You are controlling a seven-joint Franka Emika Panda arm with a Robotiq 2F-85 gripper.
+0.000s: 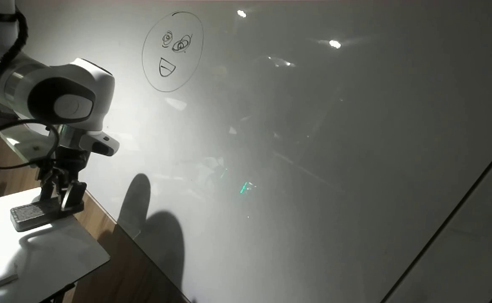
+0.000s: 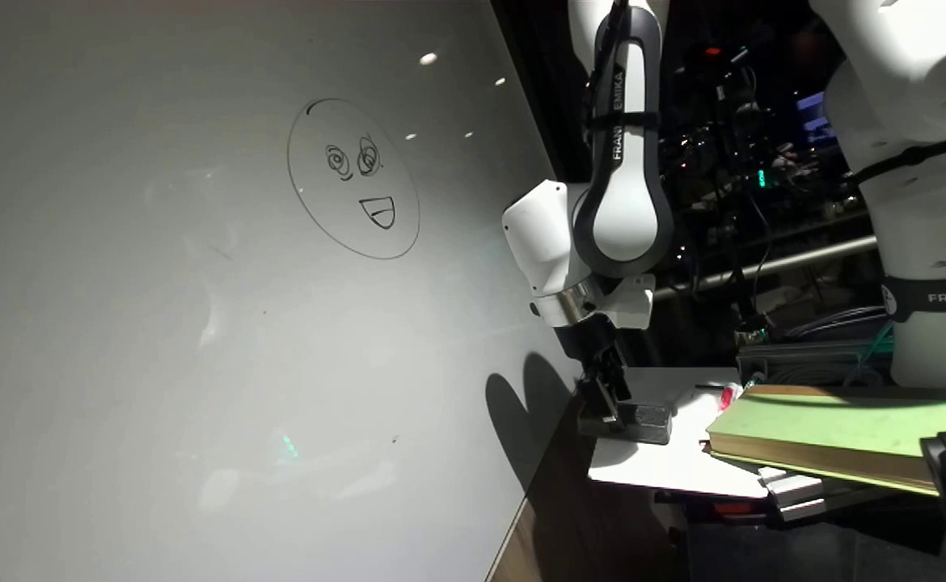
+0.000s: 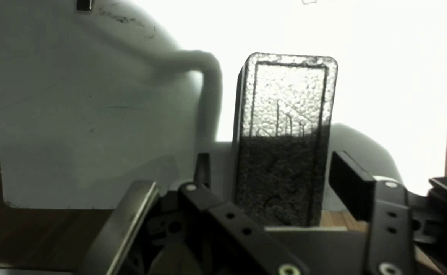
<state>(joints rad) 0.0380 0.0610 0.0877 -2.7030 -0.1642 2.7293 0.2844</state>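
My end effector point(image 3: 275, 172) comes in from the bottom of the wrist view, its fingers parted and nothing clamped; between them, right of centre in the frame, lies a dark grey rectangular block point(image 3: 288, 126) with a pebbled top. Its long axis runs nearly straight up the frame, so its narrow width spans my gap, and I judge that any squeeze from here would bear on the two long sides. I am not evenly set about it: one finger point(image 3: 202, 170), toward the left of the frame, stands clear of the block across a shaded strip of white, thin-topped table point(image 3: 74, 152), while the opposite finger point(image 3: 351, 187), toward the right of the frame, is just beside the other long side; whether it touches I cannot tell. I straddle the block's lower half, and its far end stretches up the frame away from me. In an exterior view, the block point(image 1: 40, 211) lies at the lower left of the frame, extending leftward from my fingers, which stand at its end nearer the large, glossy whiteboard point(image 1: 271, 139).
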